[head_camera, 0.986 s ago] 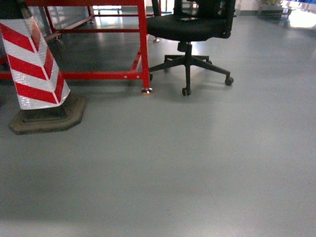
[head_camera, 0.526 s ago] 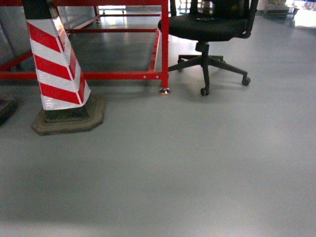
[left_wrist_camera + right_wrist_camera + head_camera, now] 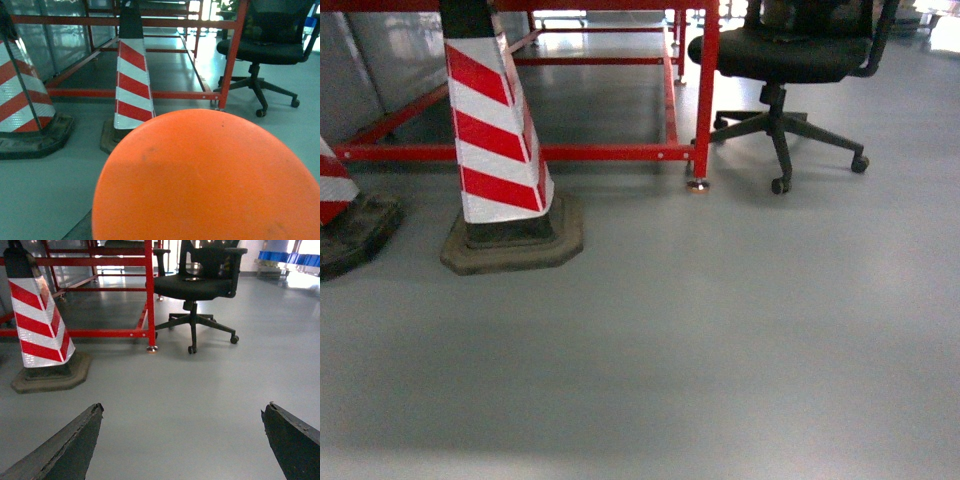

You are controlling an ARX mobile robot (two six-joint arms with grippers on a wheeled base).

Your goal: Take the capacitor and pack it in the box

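Grey floor (image 3: 720, 340) spreads before a striped cone (image 3: 495, 140), red frame (image 3: 705, 90) and chair (image 3: 785, 60); no box or capacitor shows, so drive on steadily, right tool (image 3: 182, 440) wide, left tool holding a round orange object.

Smooth grey floor (image 3: 720, 330), glossy, with pale reflections of light from the far end. Red steel frame (image 3: 705, 90) on levelling feet, low rails running back. Red-and-white striped cone (image 3: 495, 140) on dark octagonal base just before frame; second cone (image 3: 335, 190) at left edge. Black swivel chair (image 3: 790, 60) on castors right of frame.
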